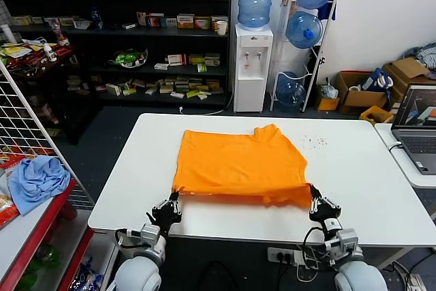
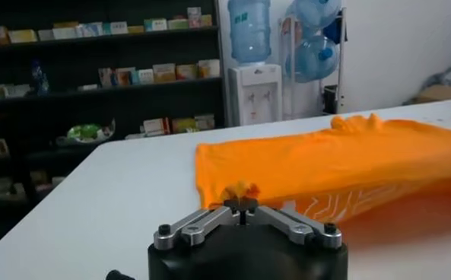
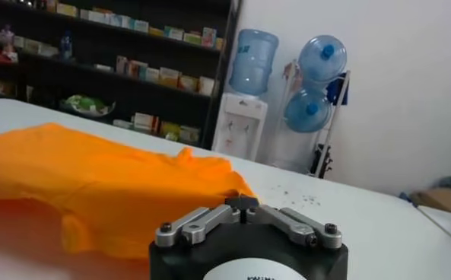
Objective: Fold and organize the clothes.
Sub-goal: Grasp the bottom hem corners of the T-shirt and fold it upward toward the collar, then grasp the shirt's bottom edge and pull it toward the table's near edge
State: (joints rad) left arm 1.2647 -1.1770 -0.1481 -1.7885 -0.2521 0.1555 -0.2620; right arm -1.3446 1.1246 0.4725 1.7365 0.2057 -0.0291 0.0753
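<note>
T-shirt point(image 1: 238, 165), orange, spread at centre of white desk point(image 1: 354, 189); near hem raised, left gripper point(image 1: 173, 199) fingers pinching its 7 o'clock corner, right gripper point(image 1: 315, 195) fingers pinching its 5 o'clock corner. Laptop point(image 1: 417, 127) at 3 o'clock on adjoining surface; blue cloth point(image 1: 37, 180) at 9 o'clock on side rack; water dispenser point(image 1: 253, 66) at 12 o'clock.

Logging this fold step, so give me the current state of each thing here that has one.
Orange T-shirt: on the white table, near edge lifted by both tools.
Left tool: shut on the shirt's near-left corner.
Right tool: shut on the shirt's near-right corner.
Laptop: open, screen lit.
</note>
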